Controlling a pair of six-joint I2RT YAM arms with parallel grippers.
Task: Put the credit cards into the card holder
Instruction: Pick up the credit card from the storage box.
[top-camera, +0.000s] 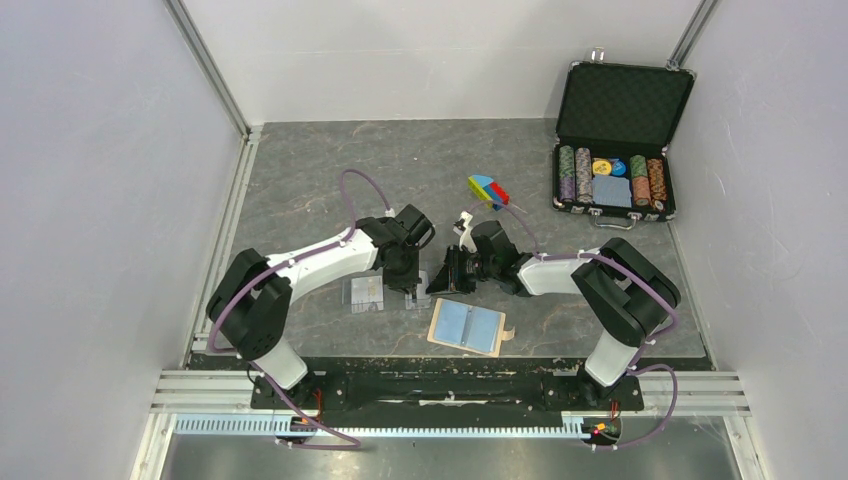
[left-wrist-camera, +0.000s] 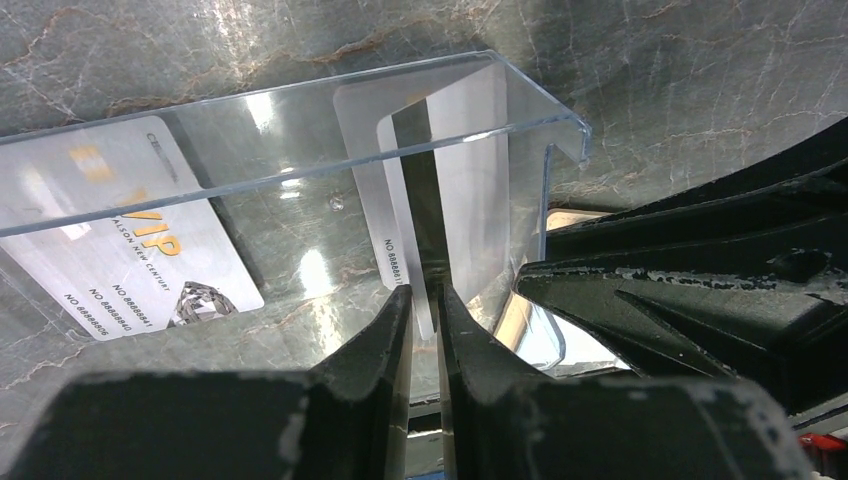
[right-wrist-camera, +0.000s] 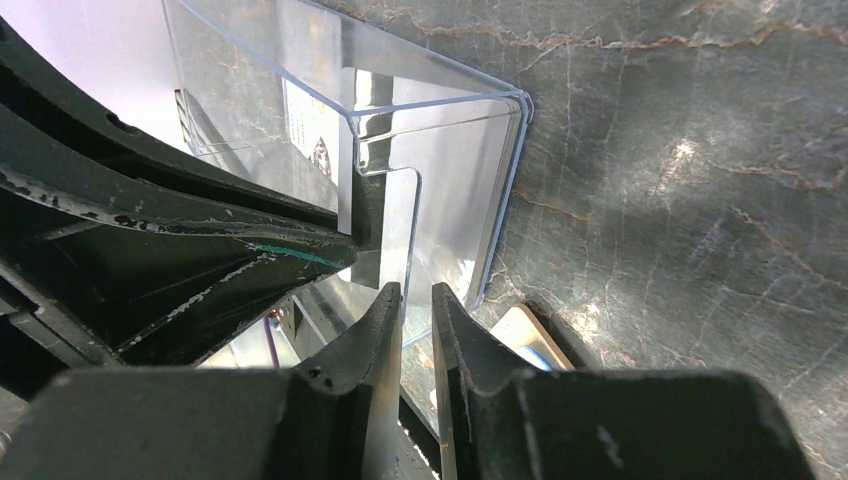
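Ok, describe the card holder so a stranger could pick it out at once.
On the grey table, look at the middle of its near edge. The card holder lies open and flat there, just right of the clear box. It alone is a tan-rimmed fold with pale blue panels inside.

Plain white walls enclose a dark grey marbled desk, with aluminium rails along its near edge.
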